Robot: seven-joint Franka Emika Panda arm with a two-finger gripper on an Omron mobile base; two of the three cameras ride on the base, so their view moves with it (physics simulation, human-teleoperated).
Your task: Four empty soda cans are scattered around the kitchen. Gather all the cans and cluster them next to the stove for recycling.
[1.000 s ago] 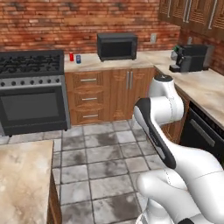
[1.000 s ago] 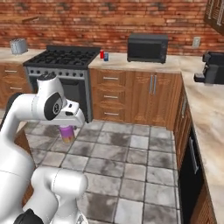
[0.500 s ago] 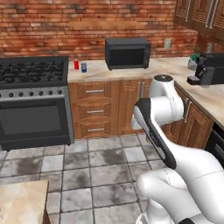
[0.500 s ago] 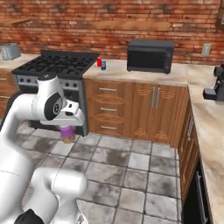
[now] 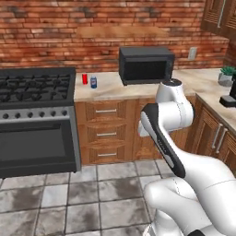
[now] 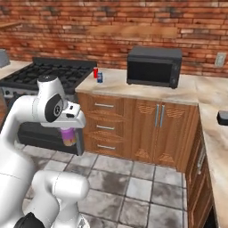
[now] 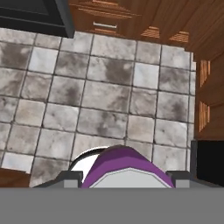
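Observation:
My gripper (image 6: pixel 68 136) hangs under the hand, pointing down over the tiled floor, shut on a purple soda can (image 6: pixel 67 135). In the hand view the same purple can (image 7: pixel 125 165) sits between the two fingertips. A red soda can (image 5: pixel 84 79) and a blue can (image 5: pixel 93 82) stand together on the counter just right of the stove (image 5: pixel 34 87). From the right base view the red can (image 6: pixel 95 72) and blue can (image 6: pixel 99 77) stand beside the stove (image 6: pixel 49 73), well beyond my gripper.
A dark microwave (image 5: pixel 145 64) sits on the counter right of the cans. Wooden drawers (image 5: pixel 106 133) and cabinet doors (image 6: pixel 158 124) run below it. Another counter (image 6: pixel 216 133) runs along the right side. Tiled floor (image 7: pixel 105 96) lies beneath the hand.
Both base views have shifted: the base has driven closer to the stove and counter. The purple can stays in the gripper, and the arm's pose is unchanged.

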